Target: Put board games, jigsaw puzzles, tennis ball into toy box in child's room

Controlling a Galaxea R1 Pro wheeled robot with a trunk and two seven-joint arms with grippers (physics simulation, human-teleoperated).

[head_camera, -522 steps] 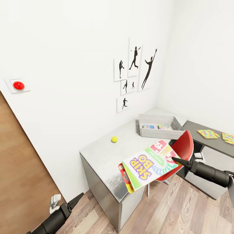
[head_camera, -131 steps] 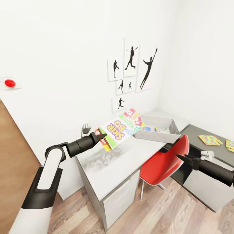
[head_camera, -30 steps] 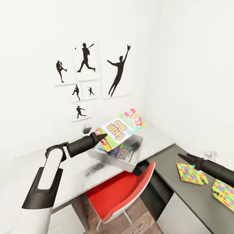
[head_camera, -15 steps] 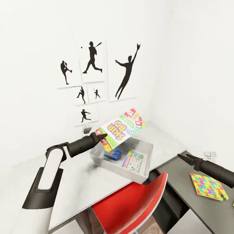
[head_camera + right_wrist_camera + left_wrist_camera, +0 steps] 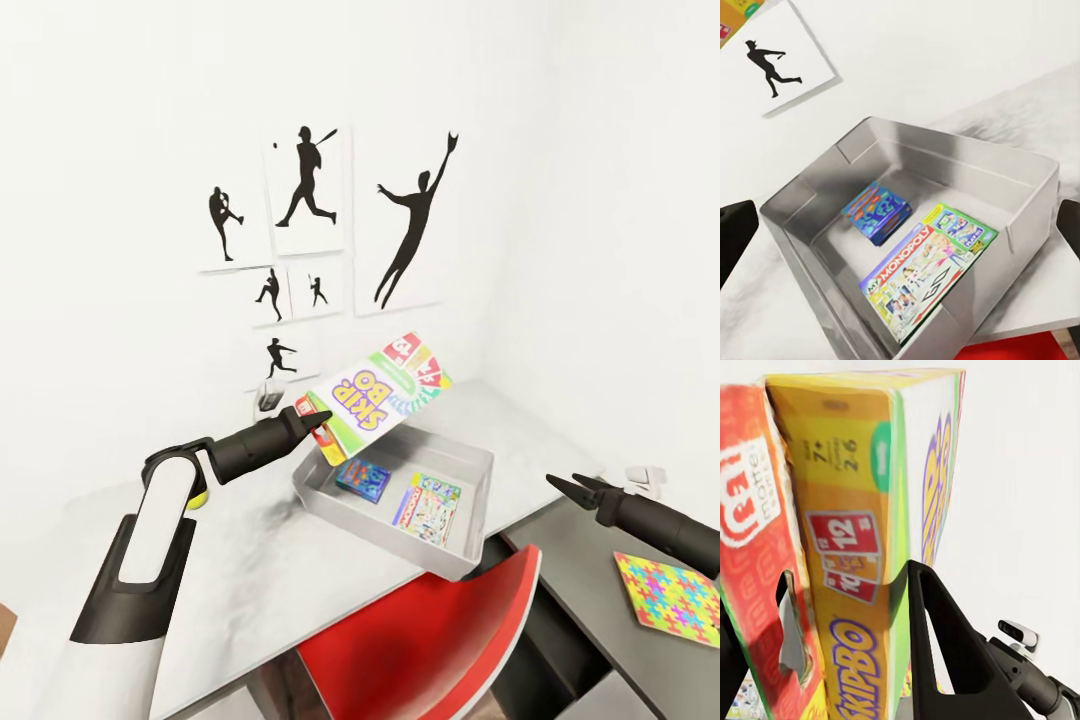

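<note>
Skip-Bo box [image 5: 385, 398] clamped by one corner in left pincer [image 5: 318, 421], tilted, over the far-left rim of toy box [image 5: 328, 497] on desk [image 5: 260, 570]; right pincer [image 5: 562, 486] spread empty, well right of the toy box. Blue game [image 5: 363, 478] and Monopoly [image 5: 428, 507] lie inside. Judgement: carry it past the rim, level it over the bare floor, lower before release.
</note>
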